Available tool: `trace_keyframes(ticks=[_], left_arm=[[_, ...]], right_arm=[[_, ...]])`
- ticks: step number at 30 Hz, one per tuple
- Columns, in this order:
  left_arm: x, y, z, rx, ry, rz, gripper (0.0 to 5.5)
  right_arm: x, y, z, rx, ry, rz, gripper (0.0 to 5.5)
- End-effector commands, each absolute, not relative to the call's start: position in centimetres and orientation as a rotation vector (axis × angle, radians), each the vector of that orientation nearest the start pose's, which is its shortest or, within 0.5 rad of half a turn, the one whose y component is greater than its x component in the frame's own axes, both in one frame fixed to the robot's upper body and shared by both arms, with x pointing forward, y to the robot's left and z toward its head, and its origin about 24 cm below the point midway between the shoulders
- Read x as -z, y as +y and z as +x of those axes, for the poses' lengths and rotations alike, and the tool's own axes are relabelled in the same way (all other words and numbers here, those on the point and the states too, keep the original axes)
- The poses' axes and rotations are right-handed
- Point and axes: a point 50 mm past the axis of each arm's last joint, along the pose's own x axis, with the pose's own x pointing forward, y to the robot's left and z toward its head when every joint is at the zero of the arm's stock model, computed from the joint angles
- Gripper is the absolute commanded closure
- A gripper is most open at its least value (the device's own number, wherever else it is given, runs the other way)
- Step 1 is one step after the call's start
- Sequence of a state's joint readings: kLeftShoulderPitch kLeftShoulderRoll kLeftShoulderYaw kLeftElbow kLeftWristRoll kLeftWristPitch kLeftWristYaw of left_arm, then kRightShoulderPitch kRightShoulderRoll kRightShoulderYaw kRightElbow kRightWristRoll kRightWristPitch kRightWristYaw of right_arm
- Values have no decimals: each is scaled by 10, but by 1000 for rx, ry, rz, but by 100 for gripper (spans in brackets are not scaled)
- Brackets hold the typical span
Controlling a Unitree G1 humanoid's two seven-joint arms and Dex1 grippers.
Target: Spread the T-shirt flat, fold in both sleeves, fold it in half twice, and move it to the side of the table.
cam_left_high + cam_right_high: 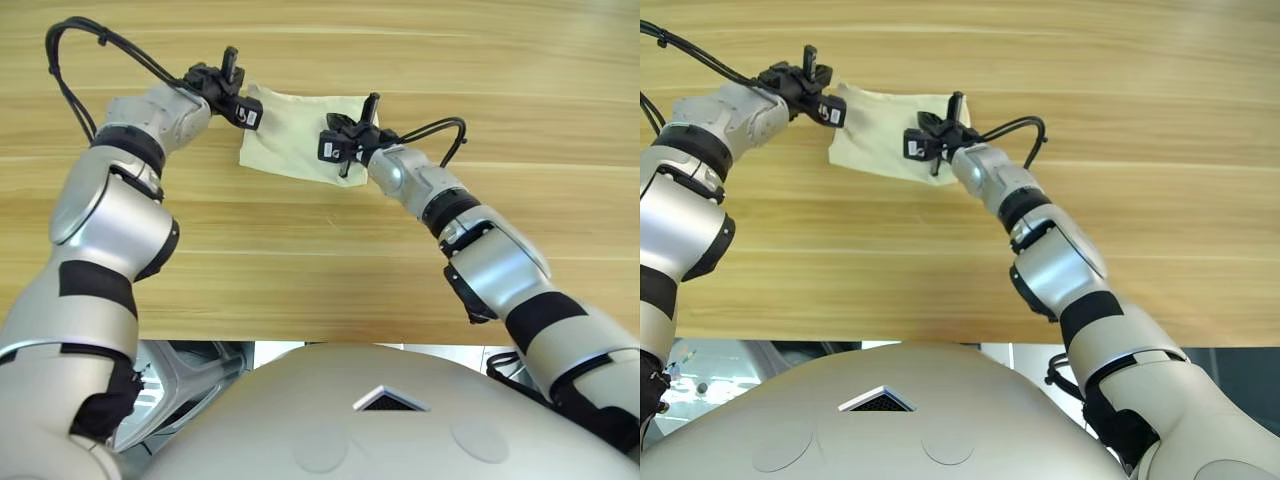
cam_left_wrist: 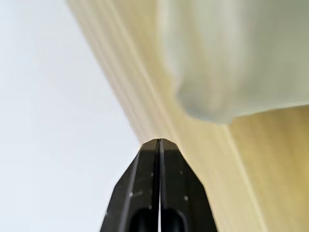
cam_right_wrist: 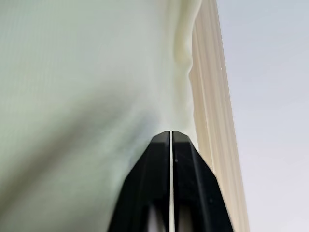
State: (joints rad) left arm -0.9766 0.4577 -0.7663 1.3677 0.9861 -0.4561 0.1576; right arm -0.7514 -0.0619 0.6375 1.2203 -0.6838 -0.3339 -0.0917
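1. Left eye view: I see the cream T-shirt (image 1: 300, 135) lying folded into a small rectangle on the wooden table (image 1: 500, 60), between my two arms.
2. My left gripper (image 2: 158, 141) has its fingers pressed together on nothing, just beside the shirt's far left corner.
3. My right gripper (image 3: 171, 133) is likewise closed, its tips against the cloth near its right edge; I cannot tell whether they pinch any.

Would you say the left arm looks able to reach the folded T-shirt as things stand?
Probably yes: the left gripper sits beside the T-shirt's far left corner, with nothing between them.
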Motion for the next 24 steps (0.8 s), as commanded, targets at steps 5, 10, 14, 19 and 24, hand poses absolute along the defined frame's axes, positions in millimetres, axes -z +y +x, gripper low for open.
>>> trace_keyframes(ticks=[5,10,14,19,24], left_arm=[[-72,189,362,641,-260,1499,550],[-32,175,338,865,-230,1517,550],[0,175,320,1026,-133,1612,550],[26,196,306,1219,35,1903,550],[31,230,300,1374,298,2139,550]], right_arm=[[90,-75,253,-945,314,-1221,546],[89,-72,254,-946,307,-1221,546],[90,-72,253,-951,309,-1226,546],[90,-71,252,-955,307,-1227,546],[90,-68,251,-962,302,-1226,546]])
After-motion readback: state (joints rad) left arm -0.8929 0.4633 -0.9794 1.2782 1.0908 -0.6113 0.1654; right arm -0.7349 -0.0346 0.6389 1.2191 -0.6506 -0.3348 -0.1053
